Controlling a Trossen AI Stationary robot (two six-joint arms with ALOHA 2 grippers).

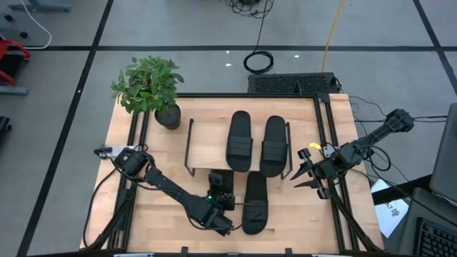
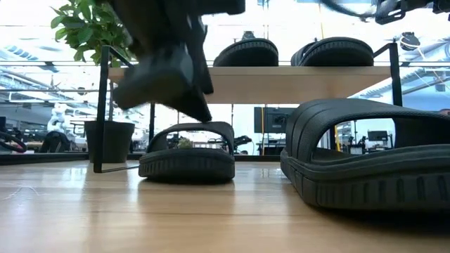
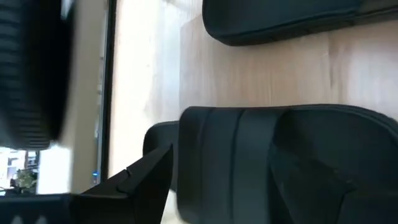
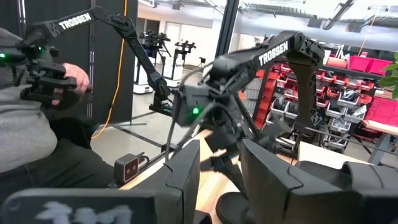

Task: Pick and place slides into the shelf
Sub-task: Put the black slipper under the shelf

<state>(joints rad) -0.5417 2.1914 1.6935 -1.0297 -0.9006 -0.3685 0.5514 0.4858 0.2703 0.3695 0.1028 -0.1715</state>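
Four black slides. Two lie side by side on the wooden board of the low shelf. Two more rest on the table before it: one in the open, one partly under the left arm. The left gripper hovers over the latter, fingers apart, holding nothing. The right gripper waits near the shelf's right end, fingers slightly apart. One potted plant stands behind the shelf's left corner.

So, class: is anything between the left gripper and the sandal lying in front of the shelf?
Nothing visible. The left gripper is right beside that sandal, open. Another sandal lies by the shelf.
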